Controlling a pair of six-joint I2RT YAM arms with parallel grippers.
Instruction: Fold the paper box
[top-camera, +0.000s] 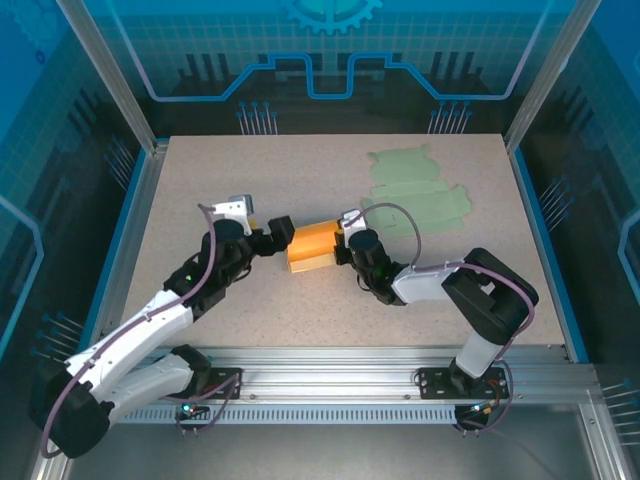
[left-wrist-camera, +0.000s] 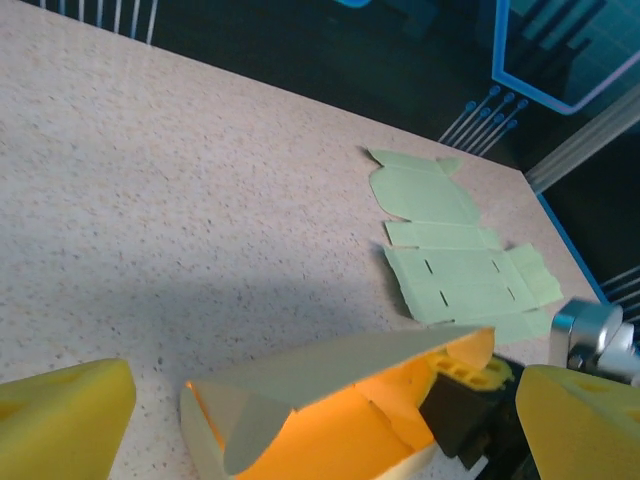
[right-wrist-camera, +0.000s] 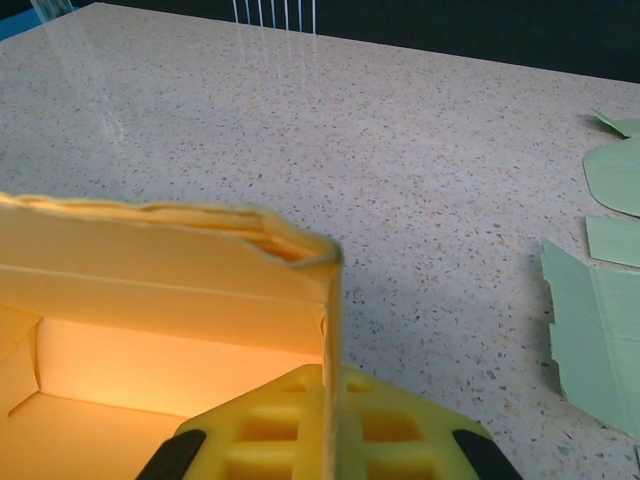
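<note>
Yellow pads of my right pincer clench a wall of the paper box, mid-worktop; my left pincer stands released at its other end. Flimsy, light card: I'd grip near creases.

table: speckled beige | green paper cutouts: flat, far right side
</note>
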